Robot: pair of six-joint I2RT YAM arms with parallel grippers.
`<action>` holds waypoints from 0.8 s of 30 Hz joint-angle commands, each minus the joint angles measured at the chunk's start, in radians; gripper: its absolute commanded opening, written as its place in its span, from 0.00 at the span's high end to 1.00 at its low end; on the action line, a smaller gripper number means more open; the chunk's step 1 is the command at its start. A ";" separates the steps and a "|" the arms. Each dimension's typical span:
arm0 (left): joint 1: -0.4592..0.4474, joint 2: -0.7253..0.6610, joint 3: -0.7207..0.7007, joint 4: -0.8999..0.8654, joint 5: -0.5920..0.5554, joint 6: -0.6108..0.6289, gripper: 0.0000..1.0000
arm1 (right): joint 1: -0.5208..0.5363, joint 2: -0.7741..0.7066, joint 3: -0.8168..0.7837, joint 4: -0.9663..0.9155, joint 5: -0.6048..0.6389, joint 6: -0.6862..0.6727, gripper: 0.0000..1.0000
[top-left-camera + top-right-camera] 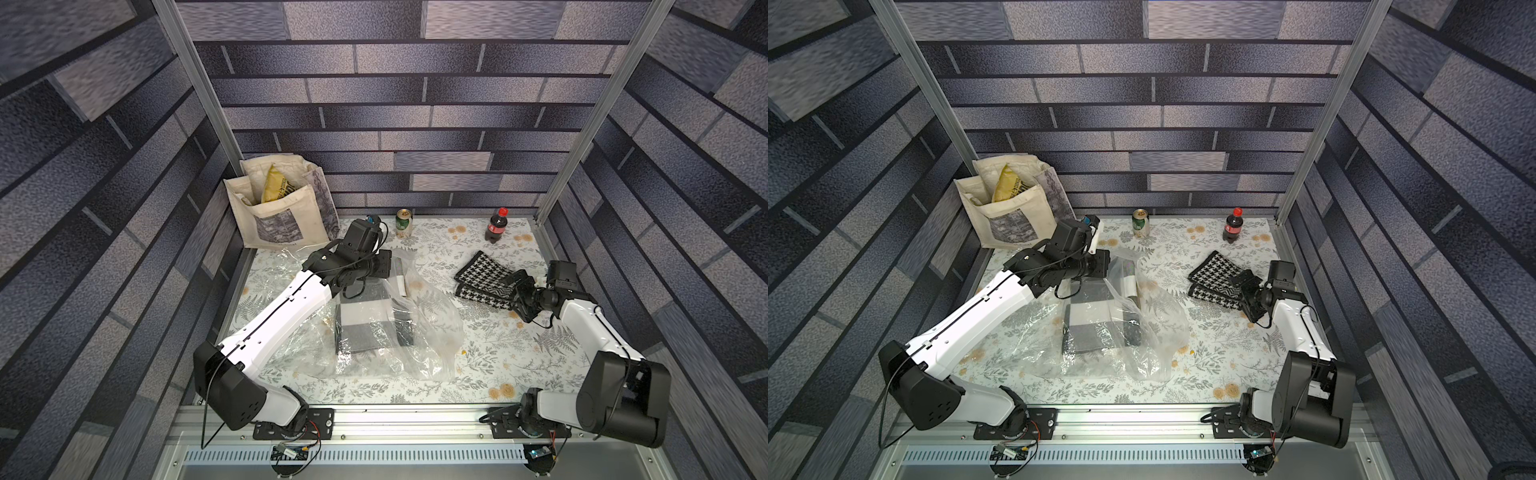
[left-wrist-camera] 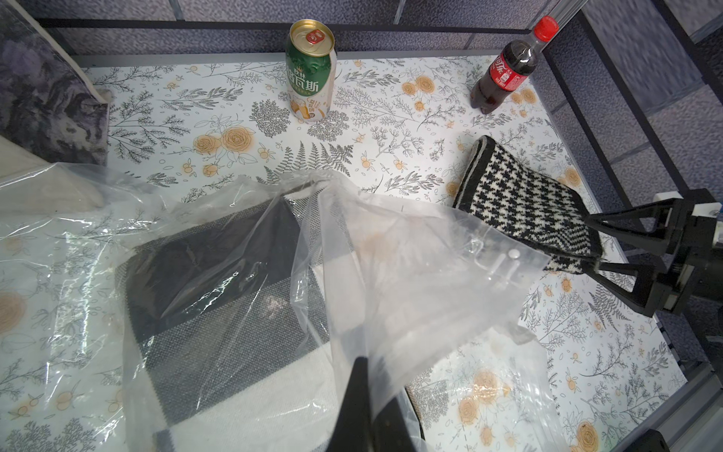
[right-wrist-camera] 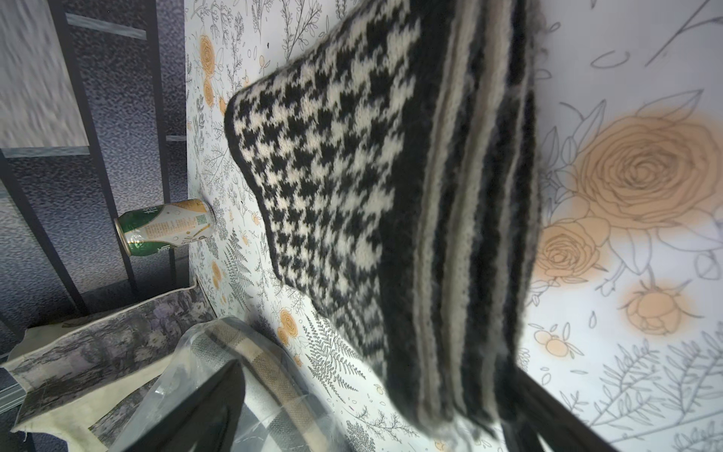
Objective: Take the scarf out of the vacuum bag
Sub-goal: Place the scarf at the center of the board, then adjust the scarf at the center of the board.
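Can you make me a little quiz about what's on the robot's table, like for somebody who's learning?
1. True or false: the houndstooth scarf lies outside the bag.
2. Which stands nearer the tote? A: the can. B: the bottle.
3. Fill in the gap: the left gripper is shut on the ____.
Key: 1 true; 2 A; 3 bag.
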 commanded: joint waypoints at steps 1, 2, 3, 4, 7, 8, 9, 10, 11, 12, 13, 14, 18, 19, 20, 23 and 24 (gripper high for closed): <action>0.004 -0.022 -0.007 0.021 0.014 -0.008 1.00 | 0.015 -0.100 -0.046 -0.067 0.011 -0.005 0.00; 0.004 -0.022 -0.008 0.022 0.014 -0.008 1.00 | 0.026 -0.145 -0.065 -0.072 0.010 0.008 0.00; 0.003 -0.020 -0.008 0.024 0.014 -0.009 1.00 | 0.040 -0.183 -0.078 -0.077 0.007 0.019 0.00; 0.003 -0.018 -0.007 0.025 0.013 -0.009 1.00 | 0.053 -0.207 -0.083 -0.084 0.006 0.025 0.00; 0.002 -0.007 0.003 0.027 0.019 -0.010 1.00 | 0.095 -0.218 -0.096 -0.053 -0.017 0.045 0.00; 0.002 -0.005 0.005 0.027 0.021 -0.011 1.00 | 0.102 -0.194 -0.099 -0.030 -0.033 0.055 0.00; 0.000 -0.005 0.007 0.027 0.021 -0.010 1.00 | 0.108 -0.166 -0.102 -0.002 -0.048 0.066 0.00; 0.000 -0.006 0.009 0.025 0.022 -0.011 1.00 | 0.113 -0.137 -0.105 0.025 -0.059 0.076 0.00; -0.002 -0.009 0.009 0.024 0.020 -0.011 1.00 | 0.121 -0.103 -0.105 0.051 -0.062 0.082 0.00; -0.002 -0.011 0.007 0.023 0.017 -0.010 1.00 | 0.131 -0.073 -0.100 0.074 -0.059 0.086 0.00; -0.002 -0.013 0.006 0.022 0.012 -0.008 1.00 | 0.136 -0.049 -0.095 0.092 -0.049 0.087 0.00; -0.002 -0.016 0.006 0.021 0.011 -0.007 1.00 | 0.141 -0.026 -0.089 0.112 -0.037 0.084 0.00; -0.001 -0.016 0.002 0.022 0.011 -0.008 1.00 | 0.144 0.062 -0.064 0.192 -0.031 0.088 0.00; -0.001 -0.016 -0.001 0.025 0.011 -0.008 1.00 | 0.146 0.084 -0.058 0.201 -0.021 0.088 0.00; -0.001 -0.014 -0.005 0.028 0.011 -0.009 1.00 | 0.147 0.097 -0.052 0.205 -0.011 0.086 0.00; 0.001 -0.012 -0.009 0.034 0.011 -0.010 1.00 | 0.147 0.145 -0.024 0.185 0.020 0.077 0.00; 0.001 -0.011 -0.009 0.035 0.011 -0.011 1.00 | 0.147 0.161 -0.012 0.172 0.029 0.072 0.00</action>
